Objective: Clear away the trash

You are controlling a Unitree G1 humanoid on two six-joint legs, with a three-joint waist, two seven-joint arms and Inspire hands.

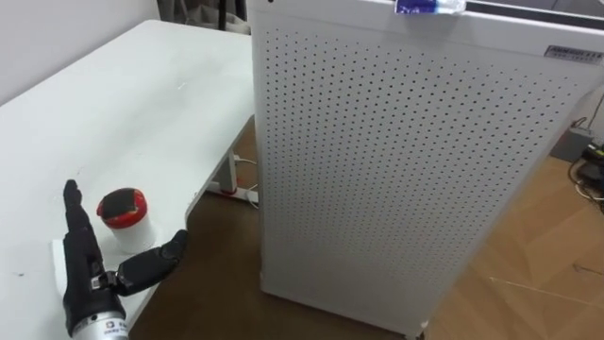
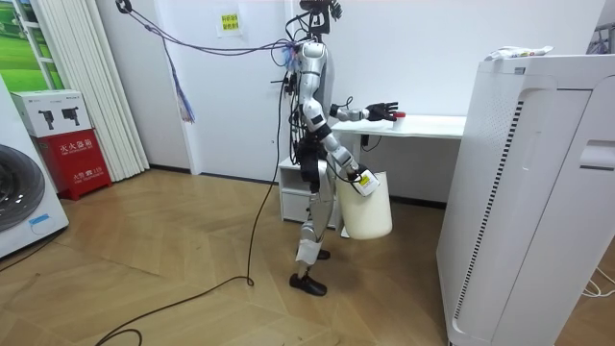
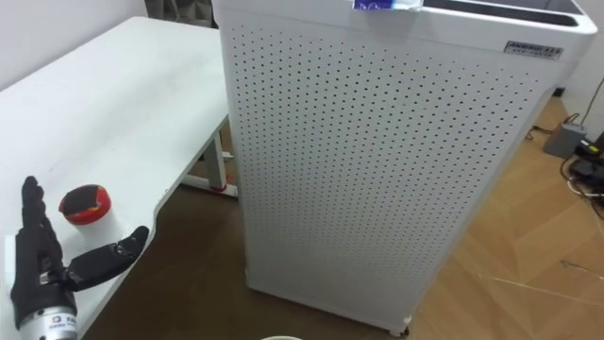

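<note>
Left hand (image 1: 90, 276), spread open with thumb apart, sits just beside the red-lidded cup (image 1: 124, 217). It should probably straddle the cup's body squarely before closing.

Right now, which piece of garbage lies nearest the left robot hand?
The red-topped cup on the table, just beside the left robot hand; the blue wrapper sits atop the white cabinet.

A lidded cup (image 1: 124, 217) sits on the table (image 1: 142, 90); a perforated unit (image 1: 396, 170) stands to its right, perhaps a wrapper (image 1: 429, 6) on top.
</note>
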